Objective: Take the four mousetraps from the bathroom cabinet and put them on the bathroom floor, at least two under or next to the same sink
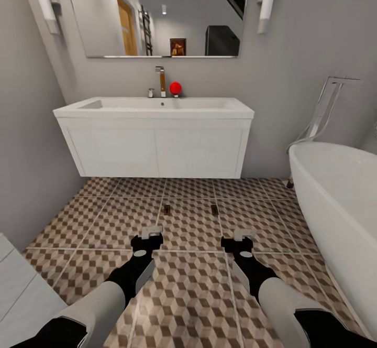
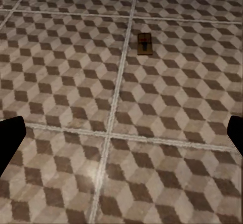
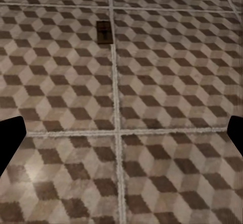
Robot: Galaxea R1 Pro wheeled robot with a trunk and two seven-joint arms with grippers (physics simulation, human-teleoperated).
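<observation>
Two small tan wooden mousetraps (image 1: 166,209) (image 1: 214,209) lay flat on cube-patterned tiled bathroom floor (image 1: 199,290) before wide white sink (image 1: 154,108), left gripper (image 1: 152,231) and right gripper (image 1: 244,234) nearby, jaws wide, empty.

Matt patterned tile bathroom floor (image 1: 188,285); wooden mousetraps (image 2: 145,44) with wire parts; smooth white sink (image 1: 157,108), chrome tap (image 1: 160,79); glossy white bathtub (image 1: 340,201).

My black fingertips (image 2: 11,138) are cropped at both wrist views' side edges. The two small tan wooden mousetraps (image 1: 166,209) (other one (image 1: 214,209)) are too tiny in the head view to resolve wire parts. White oval bathtub (image 1: 335,201) is cut off at the right.
</observation>
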